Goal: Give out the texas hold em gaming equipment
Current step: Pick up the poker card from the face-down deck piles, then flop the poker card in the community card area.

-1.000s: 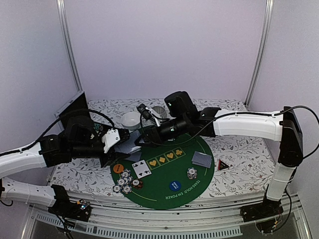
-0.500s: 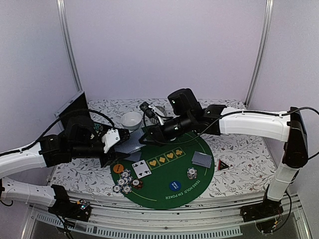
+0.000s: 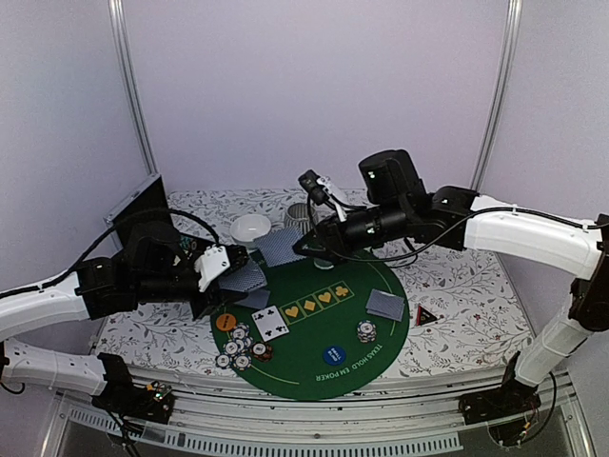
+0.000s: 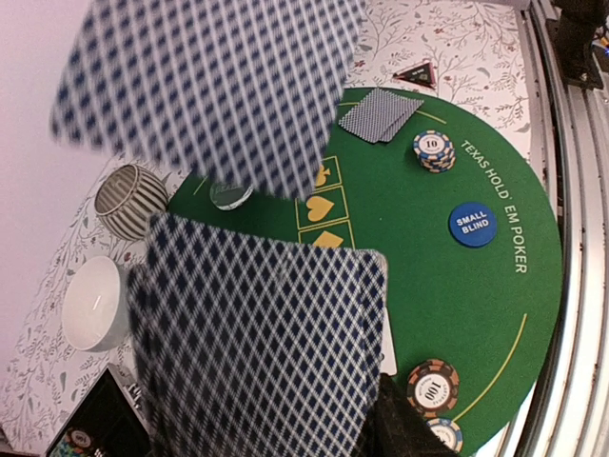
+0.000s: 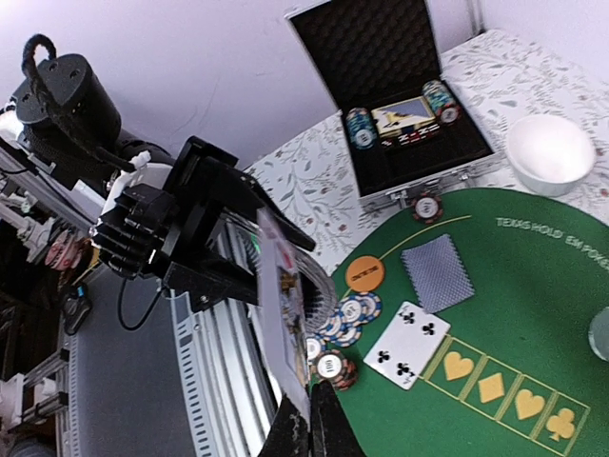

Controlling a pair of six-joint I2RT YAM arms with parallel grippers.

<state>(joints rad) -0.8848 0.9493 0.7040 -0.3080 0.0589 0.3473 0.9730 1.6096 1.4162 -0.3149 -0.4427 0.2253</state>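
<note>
Jutting from the clamped right gripper (image 5: 306,425) — one card (image 5: 284,307); left gripper (image 3: 229,273) clasps deck (image 4: 257,343).

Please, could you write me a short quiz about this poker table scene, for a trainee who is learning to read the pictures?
1. True or false: the left gripper is empty.
2. The blue disc reads: A) big blind B) small blind C) dealer
3. Fill in: the right gripper pinches one ____.
Key: 1 false, it holds the card stack; 2 B; 3 card.
</note>
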